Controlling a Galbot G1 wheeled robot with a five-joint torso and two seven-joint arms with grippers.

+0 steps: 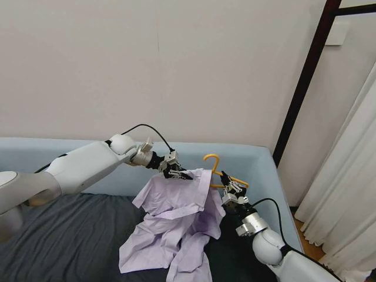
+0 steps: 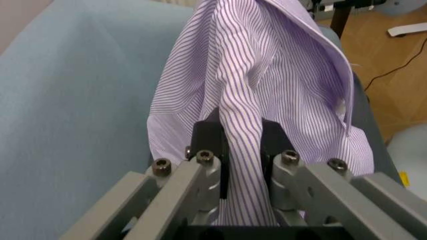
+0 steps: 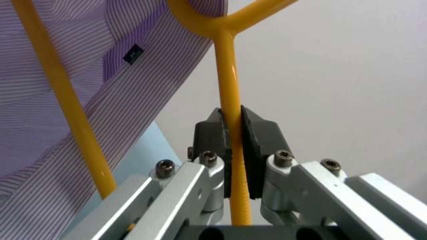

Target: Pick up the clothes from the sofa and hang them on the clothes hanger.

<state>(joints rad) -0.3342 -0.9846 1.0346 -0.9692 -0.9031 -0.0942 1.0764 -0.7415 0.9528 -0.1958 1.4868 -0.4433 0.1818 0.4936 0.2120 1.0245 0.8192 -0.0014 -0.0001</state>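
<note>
Left end effector (image 1: 176, 171), left of the hanger (image 1: 212, 167) and about level with its hook: closed on a fold of the striped shirt (image 1: 176, 229). In the left wrist view the pads (image 2: 208, 145) pinch the cloth between them.

Shirt: top edge held up between left end effector and hanger. The body hangs below the hanger and trails onto the sofa (image 1: 53, 235) seat. The collar side appears draped over the hanger's left arm. The right wrist view shows striped fabric (image 3: 80, 115) lying against one yellow bar.

Hanger: hook up, long axis running left to right, tilted down toward the right. Its right arm looks bare.

Right end effector (image 1: 232, 195), just below and right of the hook: clamped on the hanger's yellow rod (image 3: 229, 95), jaws tight on it.

Judgement: the loose shoulder lies left of the hanger, so the left arm is the nearer one. The cloth has to travel rightward along the hanger's axis to reach the bare arm.
</note>
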